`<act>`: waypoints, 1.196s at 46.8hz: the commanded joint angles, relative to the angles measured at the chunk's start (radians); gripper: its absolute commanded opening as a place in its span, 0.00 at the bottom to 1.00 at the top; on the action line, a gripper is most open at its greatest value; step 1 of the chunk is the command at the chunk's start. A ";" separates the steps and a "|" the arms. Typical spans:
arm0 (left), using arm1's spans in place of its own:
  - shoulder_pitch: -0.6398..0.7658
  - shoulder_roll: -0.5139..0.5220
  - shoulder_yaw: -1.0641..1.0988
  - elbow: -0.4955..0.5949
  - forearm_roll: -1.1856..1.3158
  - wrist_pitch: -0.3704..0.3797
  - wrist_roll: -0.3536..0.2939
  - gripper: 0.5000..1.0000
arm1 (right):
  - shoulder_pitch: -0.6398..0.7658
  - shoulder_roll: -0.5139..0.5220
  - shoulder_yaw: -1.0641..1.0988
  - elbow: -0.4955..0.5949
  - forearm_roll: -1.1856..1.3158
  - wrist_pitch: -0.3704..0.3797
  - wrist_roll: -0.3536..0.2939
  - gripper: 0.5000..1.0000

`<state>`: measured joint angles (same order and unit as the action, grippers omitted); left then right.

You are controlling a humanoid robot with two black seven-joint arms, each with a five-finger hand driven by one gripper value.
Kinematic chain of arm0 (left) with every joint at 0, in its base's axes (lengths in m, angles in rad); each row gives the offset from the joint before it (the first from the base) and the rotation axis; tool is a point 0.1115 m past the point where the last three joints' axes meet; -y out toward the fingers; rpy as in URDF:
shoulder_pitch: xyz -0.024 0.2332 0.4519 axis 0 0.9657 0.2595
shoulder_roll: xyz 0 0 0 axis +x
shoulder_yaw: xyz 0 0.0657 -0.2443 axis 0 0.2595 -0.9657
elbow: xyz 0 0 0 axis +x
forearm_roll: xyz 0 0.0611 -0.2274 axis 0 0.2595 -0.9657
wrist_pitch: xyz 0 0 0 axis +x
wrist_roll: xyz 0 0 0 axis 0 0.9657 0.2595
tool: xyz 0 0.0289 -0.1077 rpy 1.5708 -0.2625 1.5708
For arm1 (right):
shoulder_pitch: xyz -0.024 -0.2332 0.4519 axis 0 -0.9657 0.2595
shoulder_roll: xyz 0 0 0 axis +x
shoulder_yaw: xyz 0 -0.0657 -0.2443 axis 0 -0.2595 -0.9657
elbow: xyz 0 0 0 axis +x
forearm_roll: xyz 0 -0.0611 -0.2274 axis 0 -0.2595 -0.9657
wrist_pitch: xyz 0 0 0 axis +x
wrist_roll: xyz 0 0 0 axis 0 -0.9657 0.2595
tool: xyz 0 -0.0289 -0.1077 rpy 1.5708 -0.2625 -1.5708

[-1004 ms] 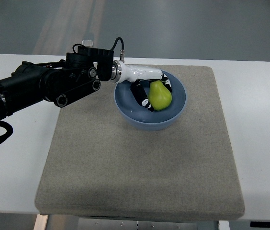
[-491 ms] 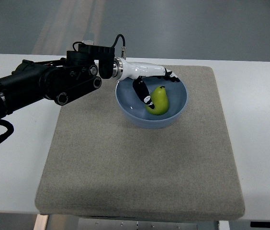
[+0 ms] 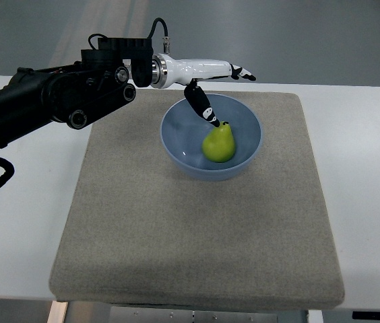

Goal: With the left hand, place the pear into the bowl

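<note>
**Top view: pear in the bowl, left hand open above the rim**

You see the green pear [image 3: 219, 144] lying inside the blue bowl [image 3: 176, 145], which sits on the grey mat [image 3: 197, 229] over the white table [image 3: 365, 141]. Your left hand [image 3: 207, 77] hangs over the bowl's far rim, fingers spread and holding nothing. One dark-tipped finger [image 3: 203, 108] points down toward the pear's stem; it may be just touching, though you cannot be sure from this angle.

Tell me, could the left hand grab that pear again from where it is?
Probably yes. The left hand hovers open just above the bowl, and the pear lies uncovered inside, with nothing between them but the low rim.
</note>
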<state>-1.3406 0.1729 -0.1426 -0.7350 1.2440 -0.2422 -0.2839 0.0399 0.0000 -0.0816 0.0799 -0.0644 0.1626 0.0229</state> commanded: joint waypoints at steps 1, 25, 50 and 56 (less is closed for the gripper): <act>0.000 0.014 0.000 0.009 -0.001 0.041 0.000 0.92 | 0.000 0.000 0.000 0.000 0.000 0.000 0.000 0.85; 0.024 0.016 -0.018 0.351 -0.406 0.127 0.009 0.92 | 0.000 0.000 0.000 0.000 0.000 0.000 0.000 0.85; 0.116 0.004 -0.017 0.476 -0.785 0.155 0.012 0.91 | 0.000 0.000 0.000 0.000 0.000 0.000 0.000 0.85; 0.153 -0.015 -0.018 0.479 -0.894 0.188 0.012 0.91 | 0.000 0.000 0.000 0.000 0.000 0.000 0.002 0.85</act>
<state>-1.2136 0.1684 -0.1598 -0.2577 0.4061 -0.0701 -0.2717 0.0401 0.0000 -0.0815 0.0800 -0.0644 0.1626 0.0234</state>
